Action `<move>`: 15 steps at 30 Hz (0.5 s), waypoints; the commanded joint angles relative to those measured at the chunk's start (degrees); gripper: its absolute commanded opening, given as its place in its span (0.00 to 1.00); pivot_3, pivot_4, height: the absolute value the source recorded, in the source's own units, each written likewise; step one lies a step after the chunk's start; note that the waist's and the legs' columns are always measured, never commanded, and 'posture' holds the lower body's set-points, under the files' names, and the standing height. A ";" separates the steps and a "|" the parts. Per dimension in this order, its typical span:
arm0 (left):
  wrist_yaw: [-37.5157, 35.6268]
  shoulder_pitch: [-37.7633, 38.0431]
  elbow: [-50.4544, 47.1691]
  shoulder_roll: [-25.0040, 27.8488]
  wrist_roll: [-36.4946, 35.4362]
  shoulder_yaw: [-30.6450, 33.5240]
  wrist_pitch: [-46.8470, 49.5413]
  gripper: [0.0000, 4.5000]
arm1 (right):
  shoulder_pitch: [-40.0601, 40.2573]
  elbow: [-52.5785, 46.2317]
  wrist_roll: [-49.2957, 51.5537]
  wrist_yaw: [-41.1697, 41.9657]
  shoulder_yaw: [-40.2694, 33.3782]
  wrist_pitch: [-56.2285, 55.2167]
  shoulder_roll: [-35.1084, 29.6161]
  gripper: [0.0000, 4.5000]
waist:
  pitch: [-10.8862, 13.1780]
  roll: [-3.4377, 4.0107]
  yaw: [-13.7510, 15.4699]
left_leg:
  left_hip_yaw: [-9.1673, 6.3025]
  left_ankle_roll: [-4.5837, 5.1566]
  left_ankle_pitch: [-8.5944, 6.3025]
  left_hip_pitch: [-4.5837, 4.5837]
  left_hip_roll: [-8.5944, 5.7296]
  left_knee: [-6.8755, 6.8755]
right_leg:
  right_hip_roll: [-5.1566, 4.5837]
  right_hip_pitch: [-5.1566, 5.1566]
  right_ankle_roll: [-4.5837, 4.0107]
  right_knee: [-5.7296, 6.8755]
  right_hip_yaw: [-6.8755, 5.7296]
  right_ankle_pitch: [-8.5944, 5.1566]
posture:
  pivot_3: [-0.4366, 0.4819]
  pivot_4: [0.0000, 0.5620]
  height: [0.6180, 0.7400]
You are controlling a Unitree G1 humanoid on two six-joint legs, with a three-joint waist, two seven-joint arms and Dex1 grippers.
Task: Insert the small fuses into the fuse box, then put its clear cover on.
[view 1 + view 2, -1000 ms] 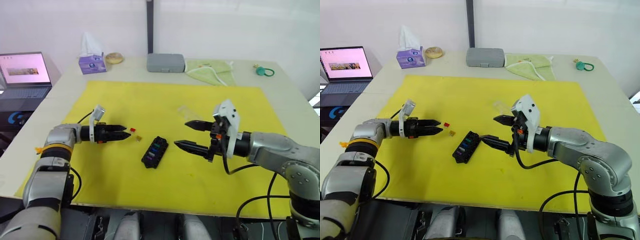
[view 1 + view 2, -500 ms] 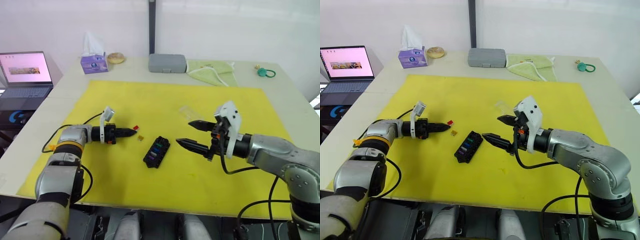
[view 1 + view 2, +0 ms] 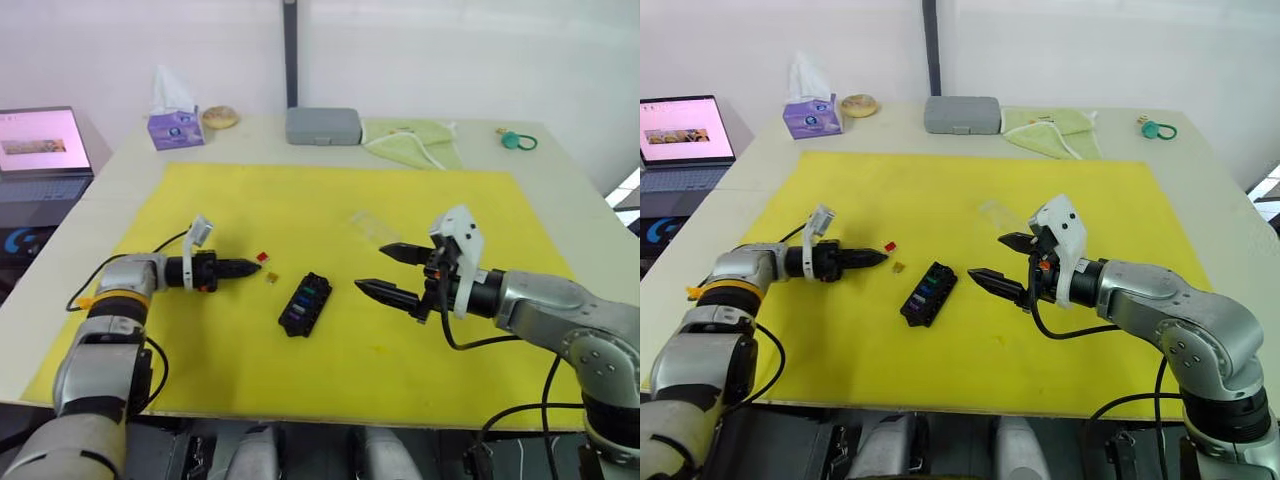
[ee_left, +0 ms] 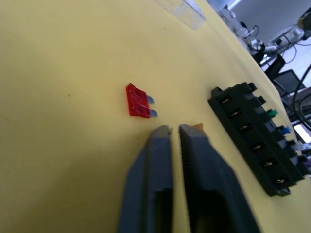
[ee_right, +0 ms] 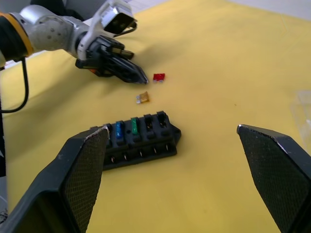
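The left gripper [image 3: 250, 267], open a second ago, has now closed on nothing beside the red fuse [image 4: 138, 101] and orange fuse [image 3: 271, 278], while the right gripper [image 3: 394, 272] stays wide open just right of the fuse box [image 3: 306, 304] on the yellow mat [image 3: 330, 210], the clear cover [image 3: 371, 226] behind.

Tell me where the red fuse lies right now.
The red fuse lies on the yellow mat, just past the left gripper, with the orange fuse and fuse box nearby.
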 commanded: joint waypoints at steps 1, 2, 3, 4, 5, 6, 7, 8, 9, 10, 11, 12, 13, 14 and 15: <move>2.79 5.24 -7.15 0.70 -2.32 1.40 4.24 0.54 | -0.65 -0.41 -0.40 0.63 -0.38 -1.75 -0.13 1.00 | -0.01 0.02 -0.14 | -0.01 0.00 0.00 0.03 0.01 0.00 | 0.01 0.00 0.00 0.02 0.01 0.00 | 0.48 0.27 0.97; 4.29 6.82 -9.49 0.47 -3.30 2.26 5.60 0.64 | -0.66 -0.28 -0.51 0.68 -0.26 -1.82 -0.08 1.00 | -0.01 0.02 -0.16 | -0.01 0.00 0.00 0.05 0.04 -0.01 | 0.01 0.00 0.00 0.04 0.02 0.00 | 0.48 0.27 0.97; 5.68 8.34 -11.73 0.18 -4.21 2.98 6.69 0.75 | -0.71 -0.13 -0.69 0.74 -0.08 -1.92 -0.04 1.00 | -0.02 0.03 -0.13 | -0.02 0.00 0.00 0.08 0.07 -0.02 | 0.02 0.01 0.00 0.05 0.02 0.00 | 0.48 0.27 0.97; 7.34 9.44 -13.48 -0.22 -4.90 3.57 7.23 0.86 | -0.78 0.01 -0.80 0.77 0.06 -2.01 0.01 1.00 | -0.02 0.04 -0.06 | -0.02 0.00 0.00 0.12 0.08 -0.02 | 0.01 0.05 0.00 0.05 0.02 0.00 | 0.48 0.27 0.97; 8.58 10.26 -14.87 -0.48 -5.42 3.95 7.67 0.86 | -0.81 0.11 -0.89 0.84 0.14 -2.11 0.03 1.00 | -0.03 0.05 0.05 | -0.03 0.00 0.00 0.16 0.09 -0.02 | 0.01 0.08 0.00 0.06 0.02 0.00 | 0.48 0.27 0.97; 10.60 11.38 -16.59 -1.28 -6.10 4.51 8.23 0.86 | -0.93 0.23 -1.05 0.88 0.38 -2.23 0.11 1.00 | -0.03 0.04 0.06 | -0.03 0.00 0.00 0.25 0.09 -0.02 | 0.01 0.18 0.00 0.05 0.02 0.00 | 0.48 0.27 0.97; 12.77 12.40 -18.05 -2.17 -6.61 5.10 8.21 0.86 | -1.04 0.32 -1.13 0.92 0.52 -2.30 0.20 1.00 | -0.03 0.05 0.06 | -0.04 0.00 0.00 0.34 0.09 -0.03 | 0.01 0.27 0.00 0.04 0.02 0.00 | 0.48 0.27 0.97; 15.01 13.19 -19.22 -3.13 -7.12 5.79 8.14 0.86 | -1.12 0.38 -1.19 0.97 0.61 -2.33 0.26 1.00 | -0.03 0.05 0.07 | -0.03 0.00 0.00 0.48 0.09 -0.06 | -0.01 0.40 -0.01 0.01 0.02 -0.01 | 0.48 0.27 0.97; 17.17 13.90 -20.33 -4.26 -7.79 6.58 8.22 0.86 | -1.21 0.47 -1.27 1.03 0.67 -2.35 0.26 1.00 | -0.03 0.06 0.15 | -0.03 0.00 -0.01 0.61 0.12 -0.12 | -0.04 0.50 0.00 -0.01 0.02 -0.01 | 0.48 0.27 0.97; 18.59 14.39 -21.20 -4.94 -8.30 7.07 8.37 0.86 | -1.26 0.52 -1.31 1.07 0.69 -2.36 0.24 1.00 | -0.04 0.07 0.20 | -0.03 0.00 -0.01 0.71 0.13 -0.16 | -0.08 0.59 0.01 -0.02 0.02 -0.03 | 0.48 0.27 0.97; 20.34 14.73 -21.53 -5.73 -8.60 7.56 8.39 0.86 | -1.34 0.62 -1.38 1.13 0.69 -2.37 0.16 1.00 | -0.04 0.08 0.34 | -0.02 0.00 -0.01 0.79 0.12 -0.18 | -0.10 0.67 0.02 -0.02 0.03 -0.04 | 0.48 0.27 0.97; 21.67 14.95 -21.82 -6.38 -8.94 7.94 8.66 0.86 | -1.42 0.70 -1.43 1.19 0.70 -2.37 0.09 1.00 | -0.06 0.10 0.40 | -0.03 0.00 -0.01 0.84 0.11 -0.19 | -0.11 0.75 0.02 -0.03 0.01 -0.04 | 0.48 0.27 0.97; 22.81 15.14 -22.09 -6.90 -9.21 8.14 8.78 0.86 | -1.49 0.75 -1.47 1.22 0.72 -2.37 0.05 1.00 | -0.08 0.13 0.44 | -0.04 0.00 -0.01 0.86 0.11 -0.19 | -0.13 0.78 0.02 -0.04 0.01 -0.04 | 0.48 0.27 0.97; 24.10 15.18 -22.00 -7.39 -9.41 8.21 9.41 0.86 | -1.55 0.78 -1.56 1.23 0.75 -2.36 0.02 1.00 | -0.09 0.15 0.50 | -0.04 0.00 -0.01 0.88 0.10 -0.18 | -0.16 0.82 0.02 -0.04 0.01 -0.04 | 0.48 0.27 0.97; 24.91 15.32 -22.23 -7.84 -9.57 8.21 9.40 0.86 | -1.59 0.78 -1.58 1.22 0.76 -2.34 0.03 1.00 | -0.14 0.23 0.55 | -0.04 0.00 -0.01 0.88 0.08 -0.18 | -0.17 0.83 0.02 -0.05 0.01 -0.04 | 0.48 0.27 0.97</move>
